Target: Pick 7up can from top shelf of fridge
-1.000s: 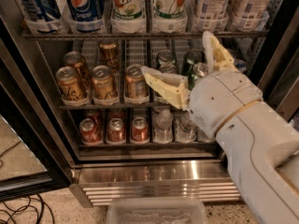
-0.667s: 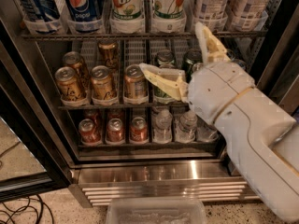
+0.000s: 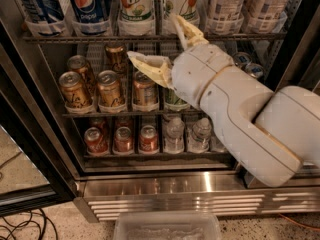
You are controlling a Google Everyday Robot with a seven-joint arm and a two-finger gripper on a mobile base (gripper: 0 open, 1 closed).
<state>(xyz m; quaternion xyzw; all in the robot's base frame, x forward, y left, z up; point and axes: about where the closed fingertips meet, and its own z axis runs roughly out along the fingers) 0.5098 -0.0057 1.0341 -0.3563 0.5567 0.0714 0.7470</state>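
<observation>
The fridge (image 3: 175,196) stands open in front of me. Its top shelf (image 3: 90,37) bears two blue Pepsi cans (image 3: 89,6) at left, two 7up cans (image 3: 135,4) in the middle and white cans at right. My gripper (image 3: 160,41) is open and empty. Its two cream fingers (image 3: 147,64) are spread wide, just below the top shelf and under the right 7up can (image 3: 181,1). It touches no can. The white arm runs from the lower right across the middle shelf.
The middle shelf holds gold cans (image 3: 110,89) at left and green cans behind the arm. The lowest shelf holds red-brown cans (image 3: 122,140) and clear bottles (image 3: 175,134). The black-framed door (image 3: 30,149) stands open at left. A clear plastic bin (image 3: 167,227) lies on the floor below.
The gripper and arm have moved to the left and deeper into the fridge. The fingers stay spread.
</observation>
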